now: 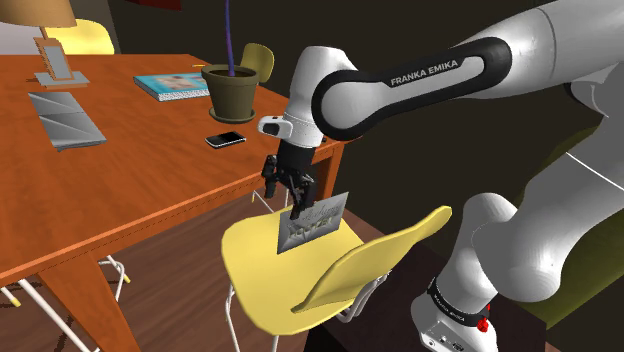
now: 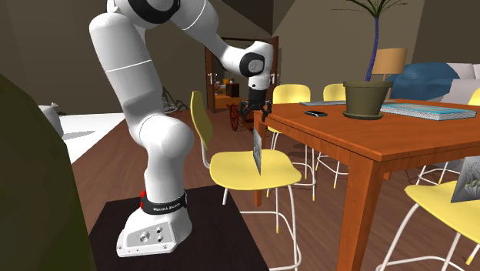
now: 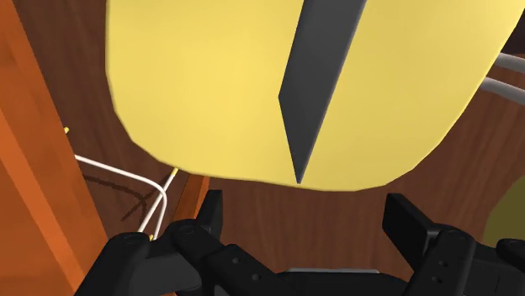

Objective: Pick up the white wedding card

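The wedding card is a grey sheet with a pale pattern, standing on edge on the seat of a yellow chair. My gripper hangs right over its upper corner. From the side, the card is a thin upright sliver below the gripper, its lower tip on the chair seat. Looking along the hand, the card lies in line with the gap of the gripper. The black fingers stand wide apart and do not touch it. The gripper is open.
An orange wooden table borders the chair. On it are a potted plant, a black phone, a book and a grey folded sheet. More yellow chairs surround the table.
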### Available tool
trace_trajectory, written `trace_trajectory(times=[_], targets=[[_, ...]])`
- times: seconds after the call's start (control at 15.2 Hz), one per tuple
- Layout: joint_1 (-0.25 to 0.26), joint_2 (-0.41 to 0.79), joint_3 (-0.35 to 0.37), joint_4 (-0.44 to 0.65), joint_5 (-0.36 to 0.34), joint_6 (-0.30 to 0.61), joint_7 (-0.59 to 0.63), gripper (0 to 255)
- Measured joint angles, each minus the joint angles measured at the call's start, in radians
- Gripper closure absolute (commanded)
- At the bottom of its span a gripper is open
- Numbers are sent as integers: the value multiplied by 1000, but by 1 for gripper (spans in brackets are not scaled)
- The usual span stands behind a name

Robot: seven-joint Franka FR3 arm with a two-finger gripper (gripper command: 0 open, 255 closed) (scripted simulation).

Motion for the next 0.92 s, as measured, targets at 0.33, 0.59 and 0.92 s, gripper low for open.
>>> trace_trajectory(times=[0.33,0.59,0.92], targets=[[2,13,0,-28,8,40,-12,255],[2,13,0,-30,8,42,-13,255],[2,10,1,-23,6,33,-9,255]])
